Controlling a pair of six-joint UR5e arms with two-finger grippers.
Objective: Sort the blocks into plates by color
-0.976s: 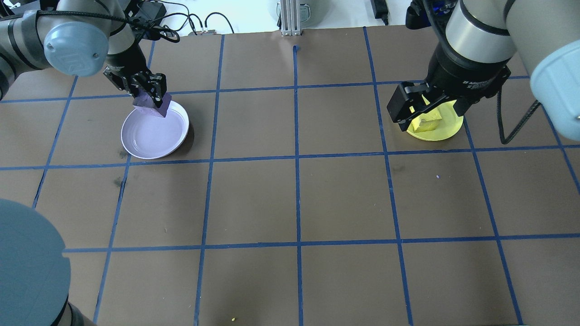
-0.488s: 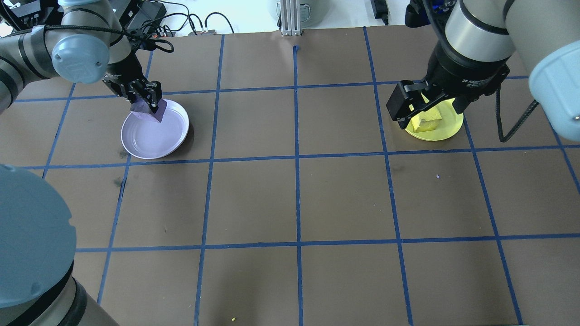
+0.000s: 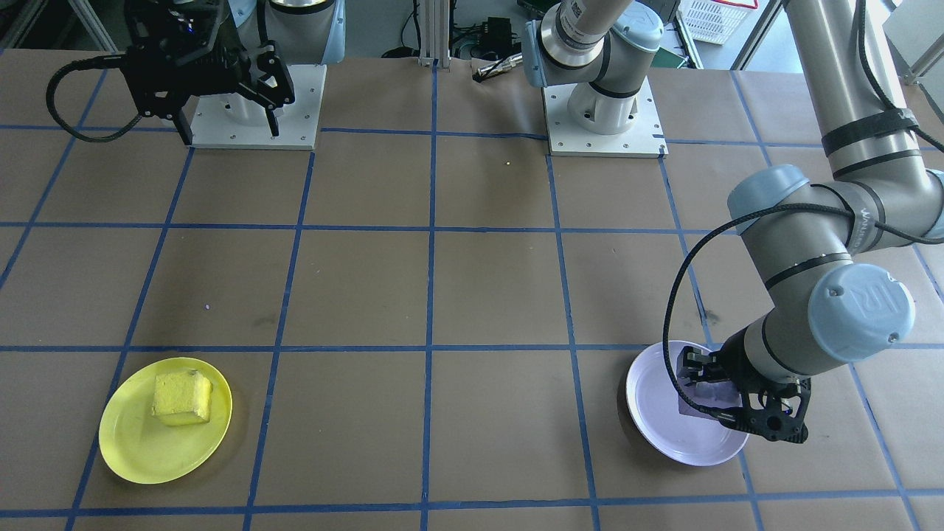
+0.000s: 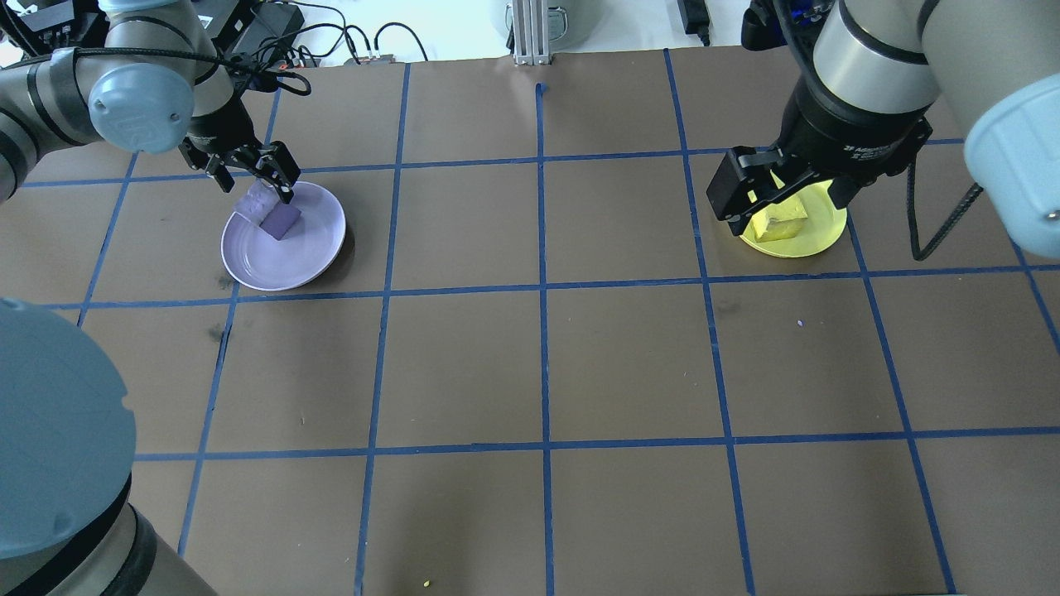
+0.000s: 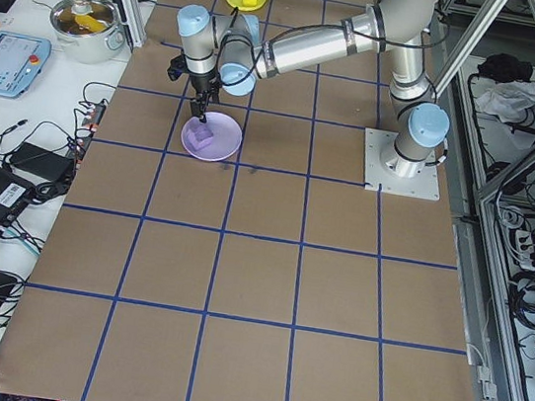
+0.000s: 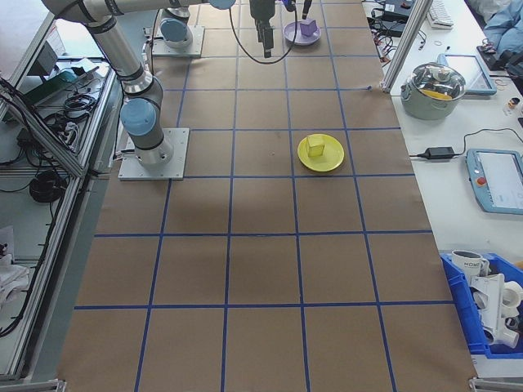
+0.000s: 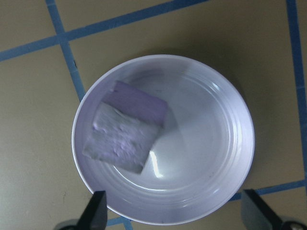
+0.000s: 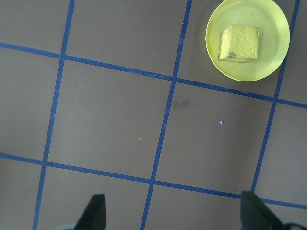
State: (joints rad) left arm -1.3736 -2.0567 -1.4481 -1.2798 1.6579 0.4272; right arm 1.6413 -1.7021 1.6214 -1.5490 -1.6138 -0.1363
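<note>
**Both blocks lying in plates of their own colour, both tools spread wide**

The purple block (image 4: pixel 279 219) is lying inside the lavender plate (image 4: pixel 310 257), toward the rim nearest the left arm, and seems to be leaning on one edge. The left tool (image 4: pixel 251 171) is hanging just above it with its fingers parted and nothing between them; in the left wrist view the two fingertips (image 7: pixel 98 211) are showing far apart at the bottom corners, with the block (image 7: pixel 127 139) and the plate (image 7: pixel 211 158) free below them. From the front-facing camera the left tool (image 3: pixel 741 402) is sitting over the plate (image 3: pixel 664 435), partly covering the block (image 3: pixel 709 394).

The yellow block (image 4: pixel 785 222) is resting in the yellow plate (image 4: pixel 820 236) on the other side of the surface (image 4: pixel 538 364). The right tool (image 4: pixel 782 186) is standing high above the surface, its fingers wide apart and gripping nothing. The right wrist view is looking down from well up on the yellow block (image 8: pixel 239 43), which is sitting near the middle of its plate (image 8: pixel 268 67). In the front-facing view the right tool (image 3: pixel 225 110) is appearing near the robot's base, well apart from the yellow plate (image 3: pixel 140 450) and its block (image 3: pixel 182 398).
</note>
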